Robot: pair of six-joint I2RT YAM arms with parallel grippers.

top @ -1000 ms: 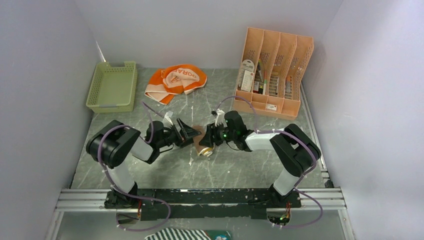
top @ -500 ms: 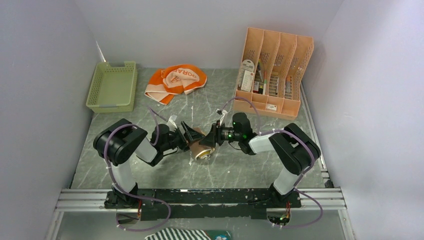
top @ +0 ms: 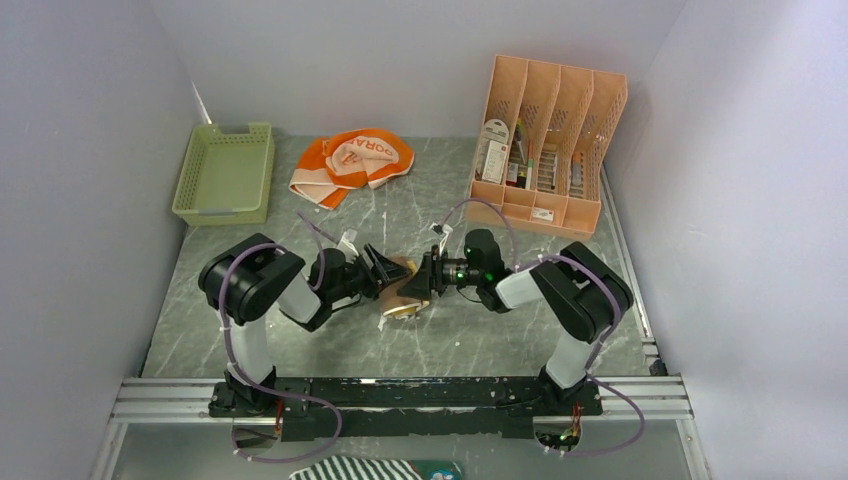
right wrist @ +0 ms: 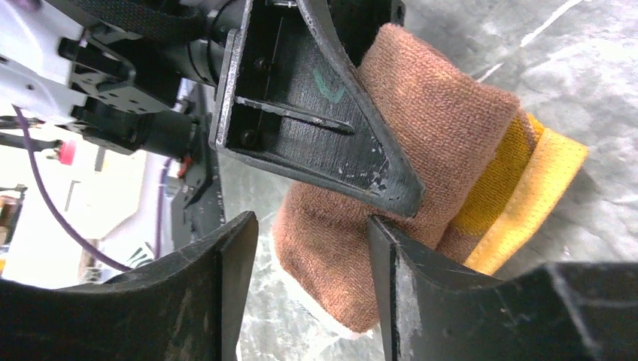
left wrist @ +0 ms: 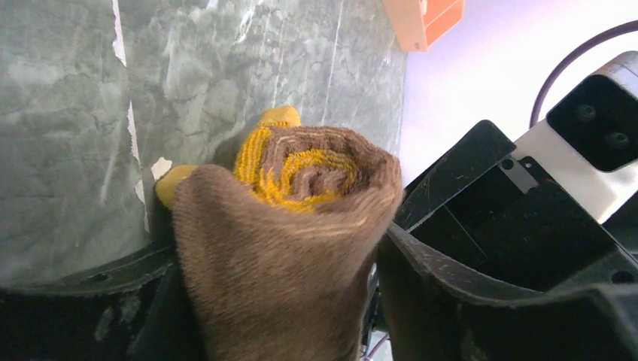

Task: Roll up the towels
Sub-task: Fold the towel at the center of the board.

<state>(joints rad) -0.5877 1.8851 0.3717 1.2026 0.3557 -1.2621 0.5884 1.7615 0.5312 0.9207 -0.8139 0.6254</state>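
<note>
The smaller yellow-tan towel (top: 403, 293) is rolled into a brown tube with yellow inner layers, lying at the table's middle. My left gripper (top: 386, 274) is closing on this roll; in the left wrist view the roll (left wrist: 293, 226) fills the space between my fingers. My right gripper (top: 421, 281) faces it from the right and is open. In the right wrist view its jaws (right wrist: 312, 241) stand apart around the roll's near end (right wrist: 421, 150), with a gap on the left side. The orange-bordered towel (top: 352, 160) lies crumpled at the back.
A pale green basket (top: 225, 172) stands at the back left. A peach desk organizer (top: 545, 140) holding small items stands at the back right. Walls enclose the table on three sides.
Both arms have drawn in and turned a little around the roll. The roll stays at about the same spot between the two grippers.
</note>
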